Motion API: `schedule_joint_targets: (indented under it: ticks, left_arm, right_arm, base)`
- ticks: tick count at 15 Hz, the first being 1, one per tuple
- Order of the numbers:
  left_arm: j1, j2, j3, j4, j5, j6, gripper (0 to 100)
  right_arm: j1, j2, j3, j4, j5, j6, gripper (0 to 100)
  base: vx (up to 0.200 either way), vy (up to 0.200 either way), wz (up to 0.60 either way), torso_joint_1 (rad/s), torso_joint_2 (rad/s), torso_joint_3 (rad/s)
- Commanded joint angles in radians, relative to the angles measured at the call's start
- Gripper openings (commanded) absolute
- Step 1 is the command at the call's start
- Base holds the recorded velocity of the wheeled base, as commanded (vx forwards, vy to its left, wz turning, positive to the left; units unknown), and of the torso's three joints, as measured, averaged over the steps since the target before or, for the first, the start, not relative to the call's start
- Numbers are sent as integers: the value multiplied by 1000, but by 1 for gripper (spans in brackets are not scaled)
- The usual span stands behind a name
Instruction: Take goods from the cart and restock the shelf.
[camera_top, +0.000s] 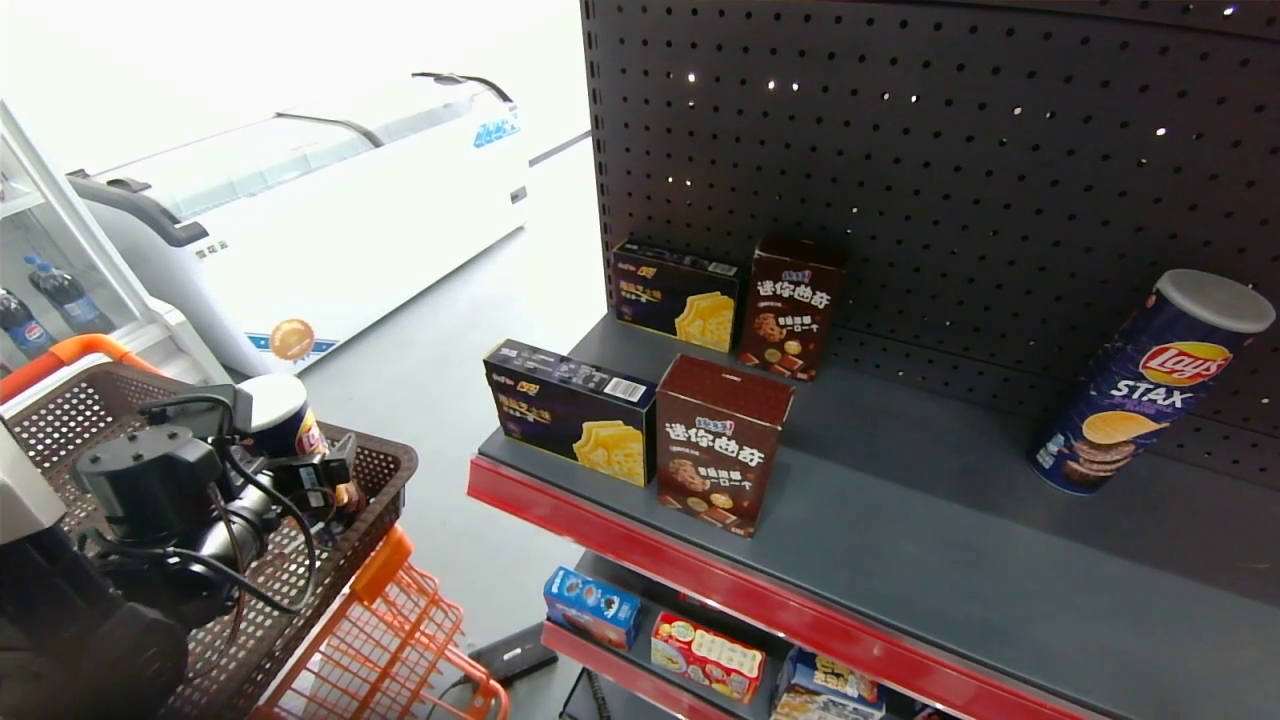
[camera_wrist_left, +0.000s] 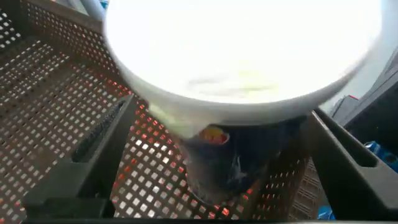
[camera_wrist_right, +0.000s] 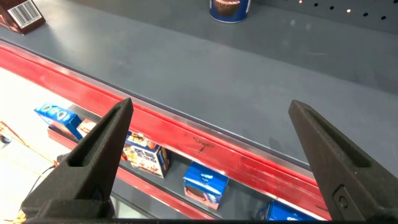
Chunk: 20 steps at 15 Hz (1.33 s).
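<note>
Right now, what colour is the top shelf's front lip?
Red. The shelf's front lip shows best in the right wrist view.

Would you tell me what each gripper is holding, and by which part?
Right gripper holds nothing. Left gripper sits around the can below its lid; it is not gripping it.

At the head view's lower left, the black left arm (camera_top: 170, 500) carries its black two-finger left gripper (camera_wrist_left: 221, 106) spread wide; the black right gripper (camera_wrist_right: 208, 102) gapes likewise.
</note>
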Motion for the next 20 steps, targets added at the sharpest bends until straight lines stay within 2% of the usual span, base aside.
schedule_joint_targets:
  ticks: [1,5,6,7,12,13,15,16,18,20]
  left_arm:
    - [3,84,-63,-1,0,-6,100]
    - [2,144,-140,-23,0,-10,100]
    - [-1,153,-148,-40,0,-21,0]
    - [-3,167,-171,-55,-1,-36,0]
    - [-3,162,-221,-54,-6,-32,0]
    - [-3,148,-224,-54,-6,-24,0]
    - [2,79,-232,-47,-17,20,0]
    - [2,44,-247,-27,-43,27,0]
    - [3,-56,-287,80,-130,44,0]
    - [0,-139,-336,181,-152,47,0]
  right_arm:
    - [0,0,0,0,1,0,100]
    - [0,0,0,0,0,0,100]
    - [0,0,0,0,0,0,100]
    - [0,0,0,0,0,0,100]
    - [0,0,0,0,0,0,100]
    - [0,0,0,0,0,1,100]
    - [0,0,0,0,0,0,100]
    - [0,0,0,0,0,0,100]
    - [0,0,0,0,0,1,100]
    - [0,0,0,0,0,1,100]
  base:
    - [0,0,0,0,0,0]
    - [0,0,0,0,0,0]
    - [0,0,0,0,0,0]
    - [0,0,0,0,0,0]
    - [0,0,0,0,0,0]
    - [0,0,0,0,0,0]
    - [0,0,0,0,0,0]
    - [0,0,0,0,0,0]
    - [0,0,0,0,0,0]
    - [0,0,0,0,0,0]
